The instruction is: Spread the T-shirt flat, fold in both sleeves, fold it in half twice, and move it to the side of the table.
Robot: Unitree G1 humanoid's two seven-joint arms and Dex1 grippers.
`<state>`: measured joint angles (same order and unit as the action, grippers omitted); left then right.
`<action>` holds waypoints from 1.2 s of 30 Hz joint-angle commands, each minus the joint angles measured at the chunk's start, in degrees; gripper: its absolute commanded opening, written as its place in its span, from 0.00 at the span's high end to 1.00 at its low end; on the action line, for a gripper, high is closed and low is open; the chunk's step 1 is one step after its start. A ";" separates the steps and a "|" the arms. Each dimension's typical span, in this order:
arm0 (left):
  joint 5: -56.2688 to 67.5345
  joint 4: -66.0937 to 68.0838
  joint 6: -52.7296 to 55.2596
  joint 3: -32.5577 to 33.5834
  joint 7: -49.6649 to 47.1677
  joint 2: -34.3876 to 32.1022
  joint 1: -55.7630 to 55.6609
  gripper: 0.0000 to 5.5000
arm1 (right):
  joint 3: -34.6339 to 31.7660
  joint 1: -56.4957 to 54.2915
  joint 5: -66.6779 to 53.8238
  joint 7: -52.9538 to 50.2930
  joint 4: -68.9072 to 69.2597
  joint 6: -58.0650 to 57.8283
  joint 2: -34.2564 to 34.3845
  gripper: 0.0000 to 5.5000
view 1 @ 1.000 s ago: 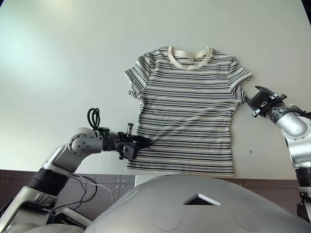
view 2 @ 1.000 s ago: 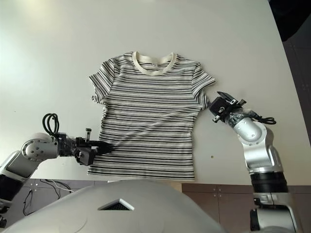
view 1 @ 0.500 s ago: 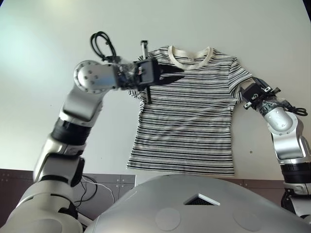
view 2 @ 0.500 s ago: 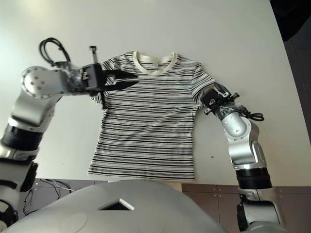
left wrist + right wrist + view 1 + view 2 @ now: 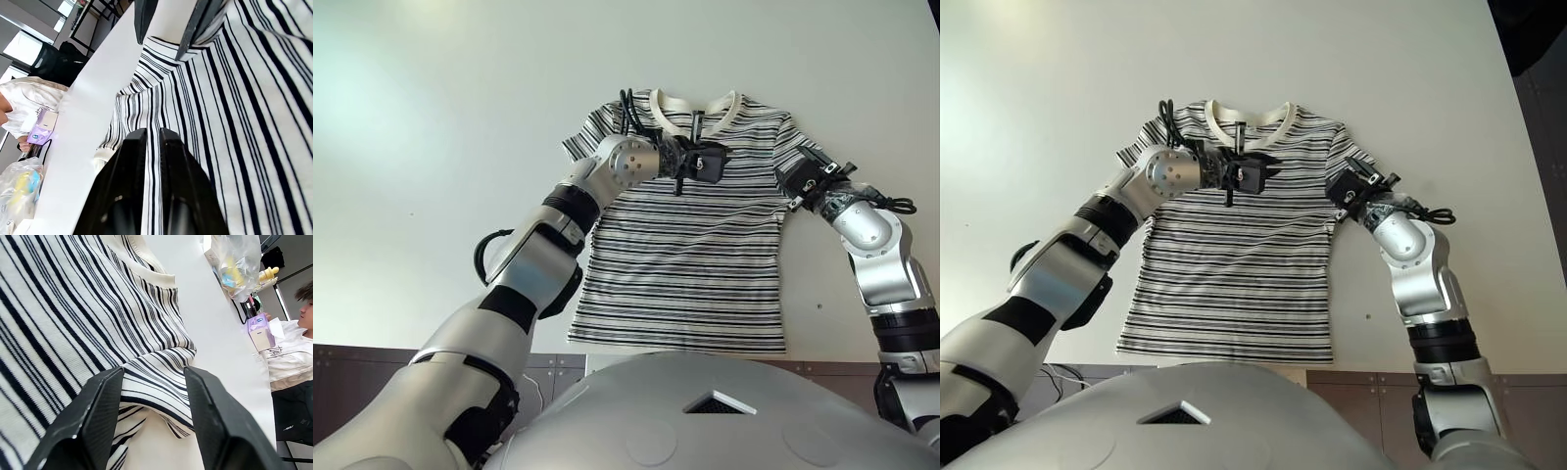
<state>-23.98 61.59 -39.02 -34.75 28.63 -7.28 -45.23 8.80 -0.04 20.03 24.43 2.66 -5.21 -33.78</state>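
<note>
Left gripper [image 5: 724, 154] now over T-shirt [image 5: 695, 255] chest

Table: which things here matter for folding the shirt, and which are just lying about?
For the job: T-shirt, spread on the table; left gripper over its chest; right gripper, open at a sleeve.
Lying about: plastic bag and purple box, farther along the table.

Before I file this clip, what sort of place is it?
Probably an indoor lab or workroom: a big plain white table with a striped T-shirt laid out on it, and a filled plastic bag and a small purple box farther along the table.
</note>
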 commanded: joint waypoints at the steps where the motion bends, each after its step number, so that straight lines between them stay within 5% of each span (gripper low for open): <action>1: 2.41 2.93 -1.17 3.33 2.88 -0.29 -1.52 0.91 | -1.29 1.77 -1.24 1.14 2.32 -0.83 -0.50 0.59; 11: 9.32 -0.51 0.90 9.82 13.96 -1.89 0.08 0.91 | -1.80 5.25 -2.53 2.42 4.33 -2.81 -0.47 0.59; 21: 22.65 -11.00 22.73 19.91 25.45 -4.56 8.67 0.91 | -2.81 5.92 -4.87 5.16 7.54 -5.76 -0.94 0.59; 36: 11.95 -1.90 28.01 15.55 19.32 -7.46 4.82 0.91 | -3.67 4.92 -4.96 5.14 5.66 -6.77 -0.45 0.59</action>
<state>-10.15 57.98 -11.69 -18.30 48.06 -13.64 -40.34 5.66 5.71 15.51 30.02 9.45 -11.63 -34.29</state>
